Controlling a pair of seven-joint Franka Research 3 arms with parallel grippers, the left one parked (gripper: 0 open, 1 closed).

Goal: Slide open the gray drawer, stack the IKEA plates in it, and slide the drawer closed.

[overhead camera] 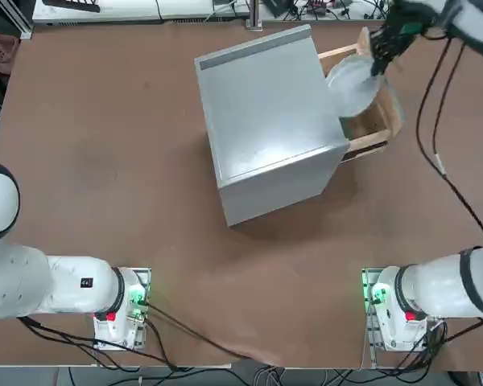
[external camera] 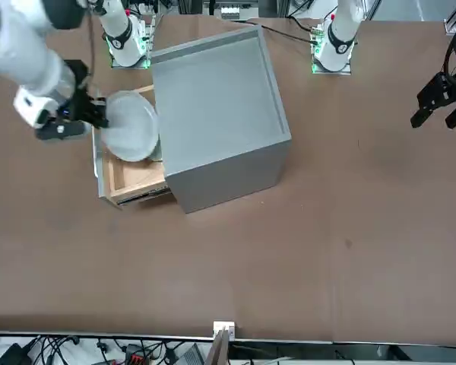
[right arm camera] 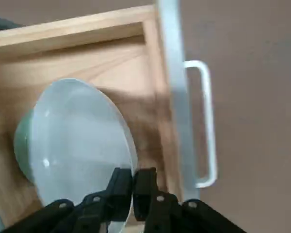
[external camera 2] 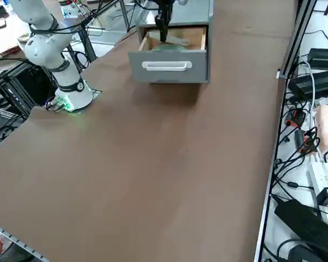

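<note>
Right now the gray drawer [overhead camera: 369, 129] stands pulled out of the gray cabinet [overhead camera: 266, 121], which sits on the brown desk [overhead camera: 105, 161] turned at an angle; in the right side view the drawer's gray front panel [external camera 2: 169, 70] with its pale bar handle [external camera 2: 165, 66] faces the camera, and the light-wood walls of the box show behind it. Above the open drawer the right gripper [right arm camera: 132, 182] is clenched on the rim of the white-gray plate [right arm camera: 80, 145], its two black fingers pinching the plate's edge between them, as the wrist view shows. That plate is tilted and held over the drawer's wooden inside, not lying flat; from the front it shows as a pale disc [external camera: 131, 125] just beside the cabinet's side, with the gripper [external camera: 91, 114] at its outer rim. Under the held plate, the wrist view shows a sliver of the pale mint green plate [right arm camera: 20, 145] peeping out at one side, low in the drawer; whether the two plates touch I cannot tell. From overhead the white-gray plate [overhead camera: 354, 80] covers much of the drawer's opening, and the gripper [overhead camera: 380, 56] grips it at the edge farthest from the arms' bases. In the right side view the gripper [external camera 2: 164, 24] hangs straight down into the drawer's mouth
</note>
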